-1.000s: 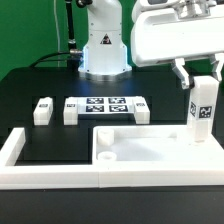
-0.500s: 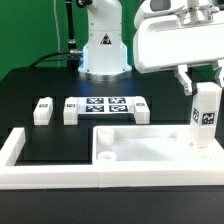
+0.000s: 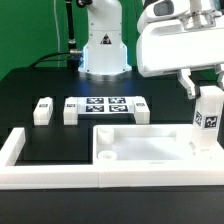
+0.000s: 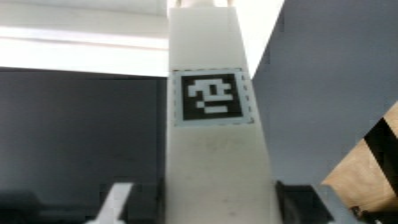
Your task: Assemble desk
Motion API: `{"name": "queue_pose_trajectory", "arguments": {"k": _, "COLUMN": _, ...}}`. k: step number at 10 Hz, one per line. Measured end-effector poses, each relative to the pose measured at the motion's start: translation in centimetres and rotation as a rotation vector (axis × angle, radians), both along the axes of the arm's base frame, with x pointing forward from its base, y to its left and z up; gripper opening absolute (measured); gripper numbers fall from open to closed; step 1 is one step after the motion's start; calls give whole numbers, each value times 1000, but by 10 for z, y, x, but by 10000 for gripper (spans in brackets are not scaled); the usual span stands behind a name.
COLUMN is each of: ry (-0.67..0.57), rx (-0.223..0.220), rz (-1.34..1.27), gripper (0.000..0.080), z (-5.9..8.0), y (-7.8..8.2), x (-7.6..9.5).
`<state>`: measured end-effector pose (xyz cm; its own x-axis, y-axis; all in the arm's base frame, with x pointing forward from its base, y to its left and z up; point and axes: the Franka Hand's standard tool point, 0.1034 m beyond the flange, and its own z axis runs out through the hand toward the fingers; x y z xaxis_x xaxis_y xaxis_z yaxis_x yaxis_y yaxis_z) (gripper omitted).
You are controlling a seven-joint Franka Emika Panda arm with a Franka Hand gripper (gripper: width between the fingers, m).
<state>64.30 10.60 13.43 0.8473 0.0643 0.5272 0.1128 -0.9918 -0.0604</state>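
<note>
My gripper (image 3: 205, 92) is shut on a white block leg (image 3: 207, 120) and holds it upright at the exterior view's right. The leg's lower end stands over the right end of the white tray-like tabletop (image 3: 150, 155); I cannot tell whether it touches. In the wrist view the leg (image 4: 214, 120) fills the middle with its square tag facing the camera, and the gripper (image 4: 205, 205) clamps it from both sides. Three more legs lie on the black table: two at the left (image 3: 42, 110) (image 3: 70, 111) and one further right (image 3: 142, 109).
The marker board (image 3: 105, 105) lies between the loose legs. A low white fence bar (image 3: 18, 150) runs along the left and front of the workspace. The robot's base (image 3: 103, 50) stands at the back.
The gripper has carried the leg a little to the exterior view's right and slightly downward. Its grip is unchanged.
</note>
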Motion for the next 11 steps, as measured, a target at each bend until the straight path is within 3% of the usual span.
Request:
{"name": "queue_pose_trajectory", "arguments": {"k": 6, "ry": -38, "rx": -6, "rz": -3, "gripper": 291, "z": -8, "y": -2, "x": -7}}
{"name": "queue_pose_trajectory", "arguments": {"k": 9, "ry": -139, "rx": -5, "rz": -15, "gripper": 291, "z": -8, "y": -2, "x": -2}}
{"name": "queue_pose_trajectory", "arguments": {"k": 11, "ry": -126, "rx": -5, "rz": -14, "gripper": 291, "z": -10, "y": -3, "x": -2}}
